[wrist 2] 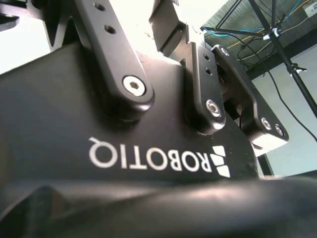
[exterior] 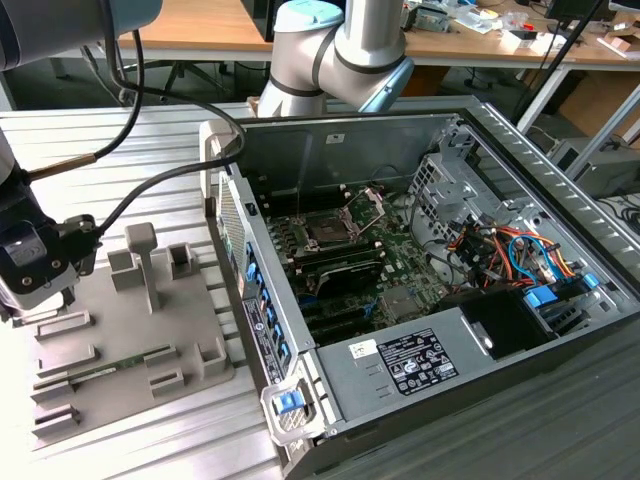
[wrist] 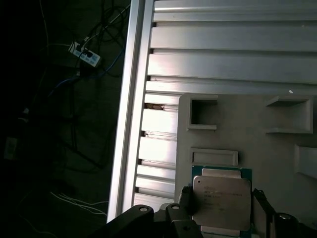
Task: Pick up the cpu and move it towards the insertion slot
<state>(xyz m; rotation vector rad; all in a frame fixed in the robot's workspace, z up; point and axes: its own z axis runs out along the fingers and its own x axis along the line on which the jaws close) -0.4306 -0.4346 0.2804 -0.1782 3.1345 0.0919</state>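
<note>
Item: flat square cpu point(wrist: 221, 201) with a pale silvery metal top and a green edge. In the first wrist view it lay face up on a grey moulded fixture tray point(exterior: 205, 335), just beside a low rectangular raised rim on that tray.

Item: black robot gripper point(exterior: 40, 278). It hung low over the far left corner of the tray at the exterior view's left and was placed astride the cpu. It had closed on the chip. The second wrist view showed its black body and linkage bars from close by.

Item: insertion slot point(exterior: 328, 232) — a square dark socket in a silver metal frame, set in the green circuit board of an open grey computer case point(exterior: 400, 130). The case lay on its side at the exterior view's right, well apart from the cpu. A hinged metal bracket stood raised at the socket's far side.

Item: long thin green memory stick point(exterior: 112, 365), lying flat on the tray.

Item: thick black cable point(exterior: 150, 195), running from the gripper up across the case's corner.

Item: ribbed aluminium table point(exterior: 150, 140), bearing both tray and case — the silver-and-blue robot arm point(exterior: 340, 50) rose at its far side.
</note>
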